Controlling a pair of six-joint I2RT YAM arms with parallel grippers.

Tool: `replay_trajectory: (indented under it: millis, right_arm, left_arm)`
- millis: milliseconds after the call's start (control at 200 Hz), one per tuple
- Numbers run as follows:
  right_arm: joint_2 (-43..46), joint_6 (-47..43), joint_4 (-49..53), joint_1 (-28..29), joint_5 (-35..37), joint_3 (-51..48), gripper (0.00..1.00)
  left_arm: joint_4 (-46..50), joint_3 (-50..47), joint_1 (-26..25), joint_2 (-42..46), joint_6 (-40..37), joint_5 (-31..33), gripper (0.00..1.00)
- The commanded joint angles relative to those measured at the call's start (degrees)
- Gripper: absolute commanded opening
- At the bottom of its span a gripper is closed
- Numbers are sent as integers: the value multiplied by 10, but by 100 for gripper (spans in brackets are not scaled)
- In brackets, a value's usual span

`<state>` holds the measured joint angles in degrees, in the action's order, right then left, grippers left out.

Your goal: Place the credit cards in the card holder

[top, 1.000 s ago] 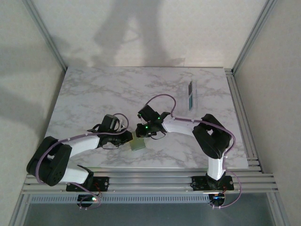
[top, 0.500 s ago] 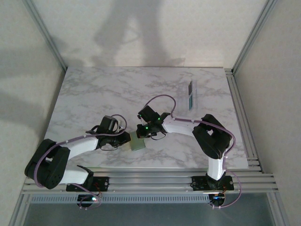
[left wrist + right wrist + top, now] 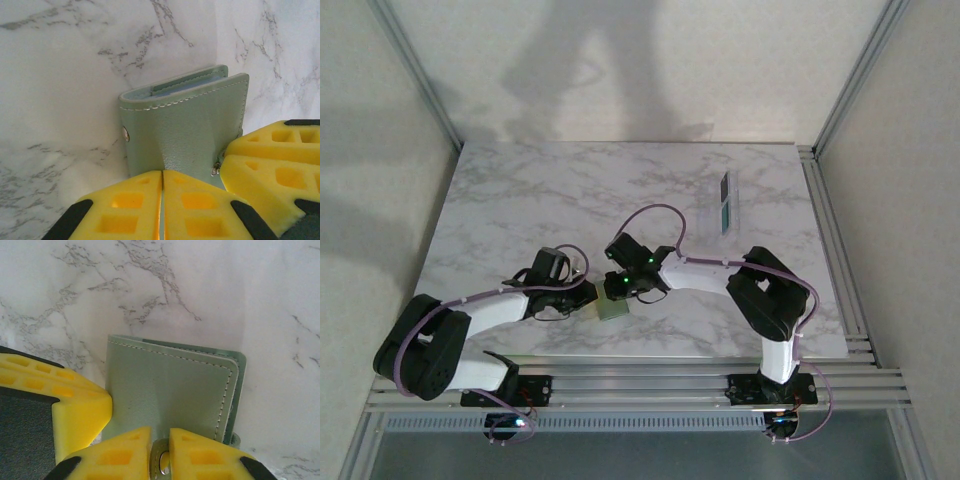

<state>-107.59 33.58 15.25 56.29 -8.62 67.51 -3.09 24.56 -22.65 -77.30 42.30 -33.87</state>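
Left gripper (image 3: 162,174): jaws pressed together on one edge of the card holder (image 3: 185,125), with a sliver of green leather between the pads. Right gripper (image 3: 160,436): jaws nearly together, pinching the holder's snap tab, the metal snap sitting in the gap. The holder is sage green and folded. It sits between the two grippers near the middle of the front edge of the marble table (image 3: 520,190). The credit cards (image 3: 725,203) lie in a row by the right edge, toward the far right corner, well apart from the holder.
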Motion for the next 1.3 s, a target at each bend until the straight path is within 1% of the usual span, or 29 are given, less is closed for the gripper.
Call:
replay_trajectory:
  millis: [0, 205, 410, 476, 531, 666, 721, 756, 846, 1101, 1297]
  right_arm:
    - [-1, -12, 24, 12, 10, -5, 18]
    - [19, -12, 17, 11, -1, -8, 23]
    - [27, -11, 13, 12, -3, -14, 24]
    - [28, -12, 11, 12, -6, -15, 15]
    - [28, -12, 10, 11, -9, -16, 9]
    - [28, -10, 1, 12, -12, -21, 8]
    - [29, -10, -4, 12, -13, -23, 2]
    - [28, -8, -8, 12, -14, -24, 0]
    - [27, -8, -15, 12, -11, -27, 0]
    - [41, -20, -83, 13, -2, -59, 0]
    - [59, -28, -95, 18, 5, -74, 0]
  left_arm:
    - [9, -12, 1, -13, 8, -5, 9]
    - [12, -12, 1, -15, 3, -2, 9]
    - [13, -14, 2, -16, 1, -1, 8]
    - [13, -14, 2, -16, 1, -1, 8]
    - [13, -14, 2, -16, 0, -1, 8]
    - [13, -15, 2, -16, 1, -1, 8]
    - [13, -15, 2, -15, 0, -2, 8]
    - [13, -15, 2, -15, 1, -2, 8]
    - [13, -16, 2, -14, 1, -2, 8]
    - [11, -17, 2, -13, 2, -1, 8]
    - [12, -19, 2, -13, 2, -1, 8]
